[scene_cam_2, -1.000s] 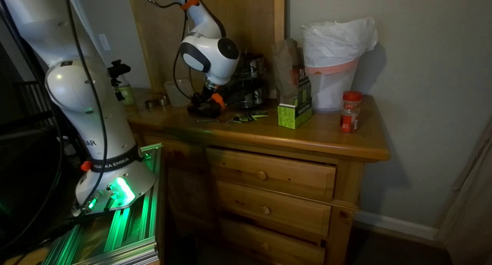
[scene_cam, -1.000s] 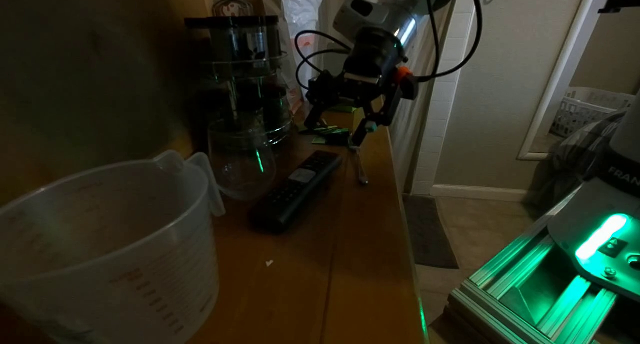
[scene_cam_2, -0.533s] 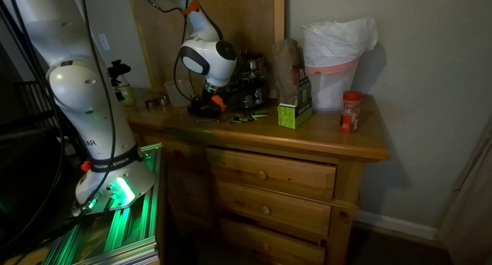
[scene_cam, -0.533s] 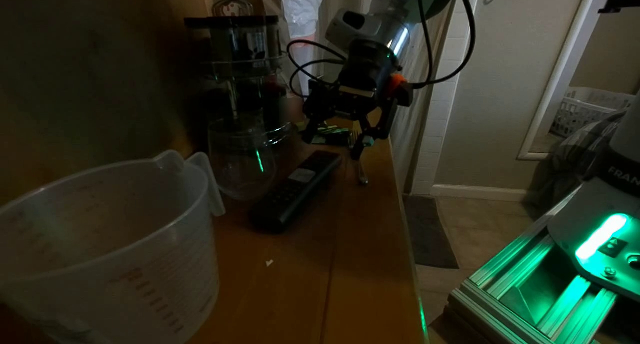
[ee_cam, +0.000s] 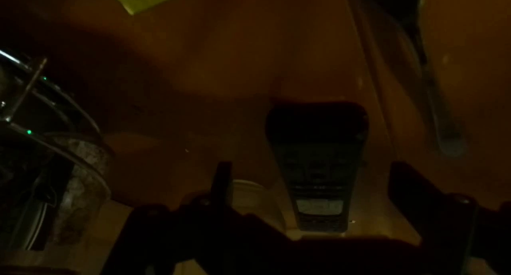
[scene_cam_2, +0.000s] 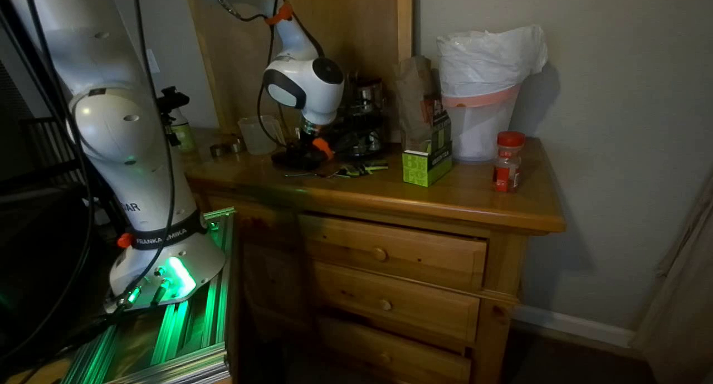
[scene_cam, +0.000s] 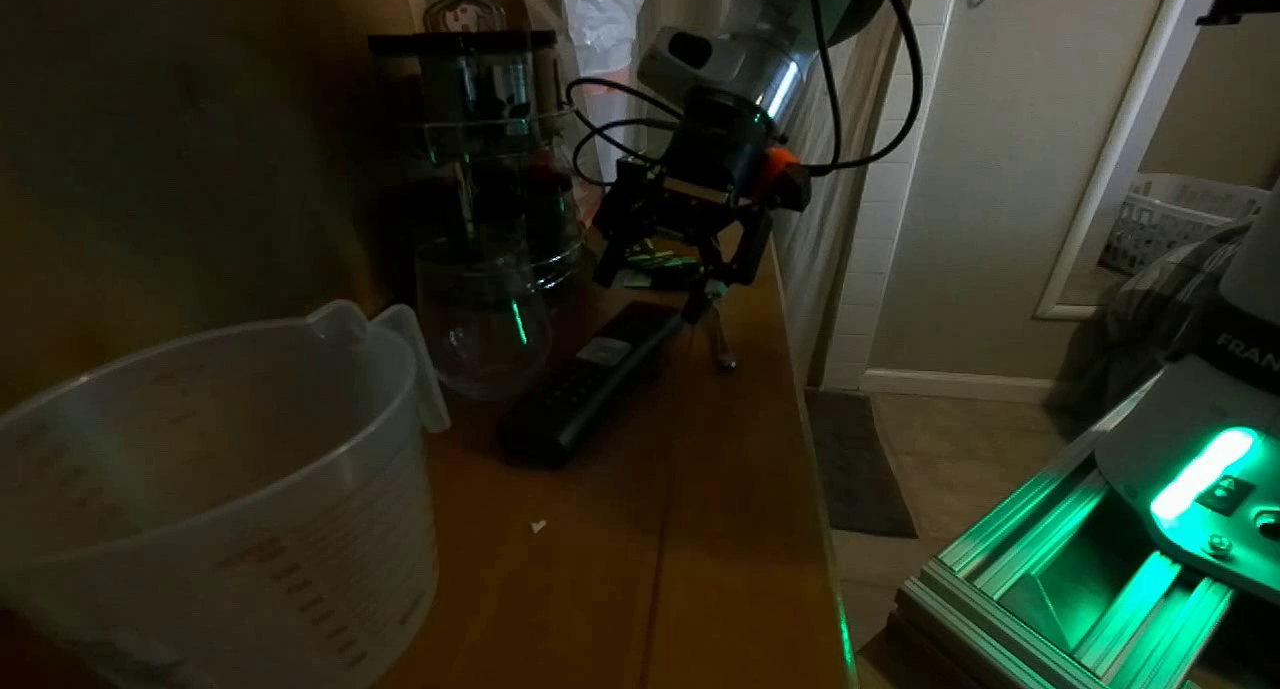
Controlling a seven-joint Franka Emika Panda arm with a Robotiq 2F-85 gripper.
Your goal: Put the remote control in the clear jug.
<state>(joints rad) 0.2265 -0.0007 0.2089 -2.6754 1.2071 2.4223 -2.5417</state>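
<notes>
The black remote control lies flat, buttons up, on the wooden dresser top. It also shows in the wrist view, between the two fingers. My gripper is open and empty above the far end of the remote. In the wrist view the gripper has its fingers wide apart, one on each side of the remote, with gaps to both sides. The clear jug stands upright in the near left of an exterior view, with its handle toward the remote; it also shows in an exterior view behind the arm.
A clear glass vessel stands close beside the remote, on the jug side. A wire rack with dark jars is behind it. A metal utensil lies near the dresser's front edge. A green box and red-lidded jar stand farther along.
My gripper has come down and shifted left in an exterior view, from beyond the remote to above its far end. It stays open. The remote and jug have not moved.
</notes>
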